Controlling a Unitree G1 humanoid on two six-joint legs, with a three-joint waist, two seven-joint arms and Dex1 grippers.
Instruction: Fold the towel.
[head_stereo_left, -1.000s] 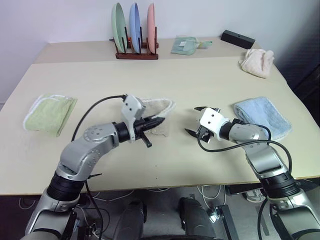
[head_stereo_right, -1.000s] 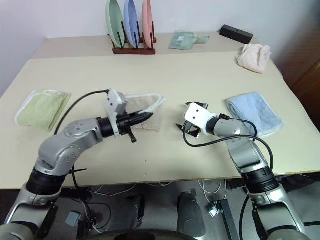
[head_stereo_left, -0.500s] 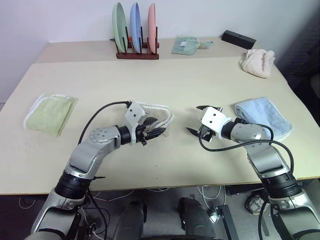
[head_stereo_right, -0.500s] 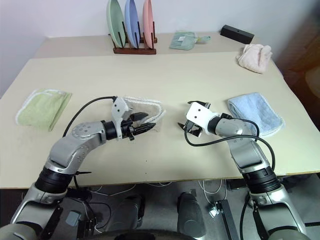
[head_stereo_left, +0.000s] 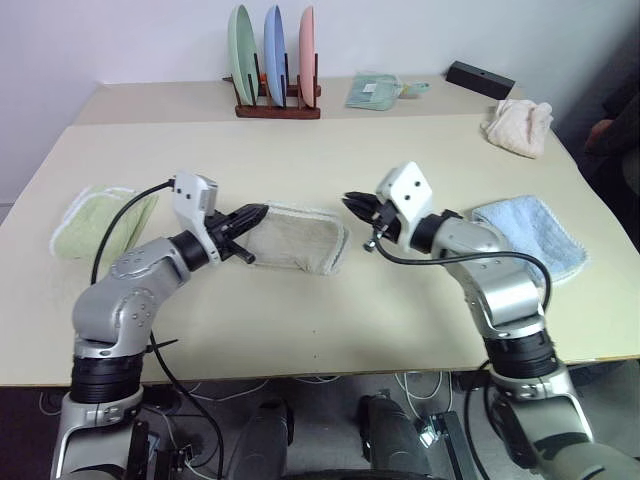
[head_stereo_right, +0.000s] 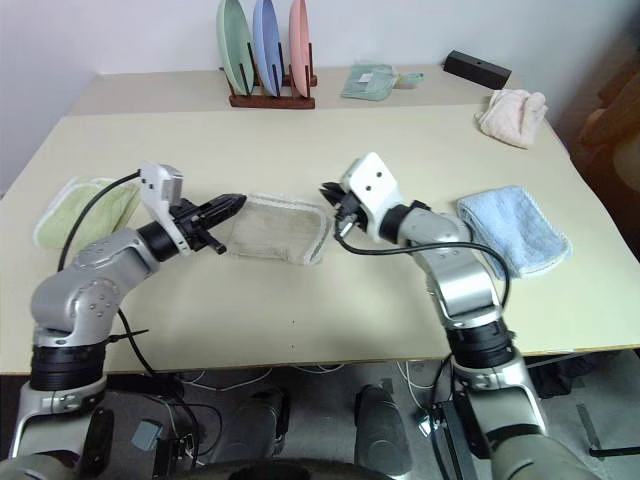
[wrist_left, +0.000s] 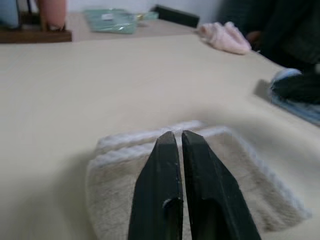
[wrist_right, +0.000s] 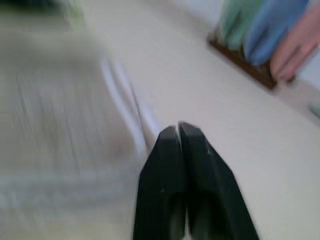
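Observation:
The towel (head_stereo_left: 300, 240) lies folded in a flat beige rectangle with a white corded edge at the middle of the table. My left gripper (head_stereo_left: 258, 211) hovers at its left end, fingers shut with nothing between them. The left wrist view shows those fingers (wrist_left: 167, 150) pressed together over the towel (wrist_left: 240, 165). My right gripper (head_stereo_left: 350, 203) is at the towel's right end, shut and empty as well, pointing toward the left one. In the right wrist view the towel (wrist_right: 60, 100) is blurred beyond the closed fingertips (wrist_right: 170, 137).
A folded light-green towel (head_stereo_left: 95, 225) lies at the left, a folded light-blue towel (head_stereo_left: 535, 232) at the right. At the back stand a plate rack (head_stereo_left: 275, 60), a green dustpan (head_stereo_left: 375, 90), a black box (head_stereo_left: 480, 78) and a pink cloth (head_stereo_left: 517, 125). A person's arm (head_stereo_left: 605, 130) shows at the right edge.
My left gripper opened, let the towel go, drew back left and shut. My right gripper shut and moved left and up to the towel's right end. The towel lies flatter.

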